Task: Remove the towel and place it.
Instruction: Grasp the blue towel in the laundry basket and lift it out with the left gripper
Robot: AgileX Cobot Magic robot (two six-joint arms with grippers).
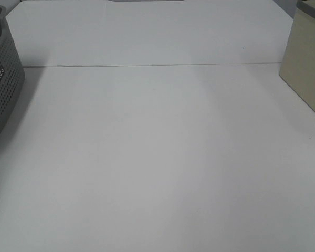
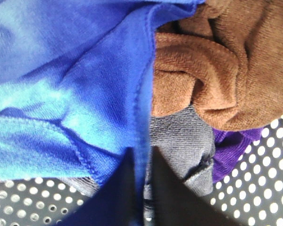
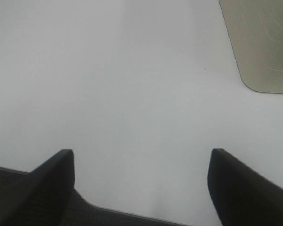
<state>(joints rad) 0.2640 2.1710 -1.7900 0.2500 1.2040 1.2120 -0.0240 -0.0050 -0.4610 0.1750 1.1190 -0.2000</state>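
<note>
White table (image 1: 157, 157) out front. Left gripper (image 2: 144, 197) is down in the basket (image 1: 2, 89) at nine o'clock, pinched tight on the towel (image 2: 75, 70) hem, with a brown cloth (image 2: 217, 70), grey cloth (image 2: 179, 141) and purple cloth (image 2: 231, 160) alongside. Right gripper (image 3: 141, 155) hangs over the table, spread wide, holding nothing. Box (image 1: 307, 68) at two o'clock.

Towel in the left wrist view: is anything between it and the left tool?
Nothing visible. The left tool pinches a fold of the towel; the brown cloth and grey cloth lie beside it, not between.
</note>
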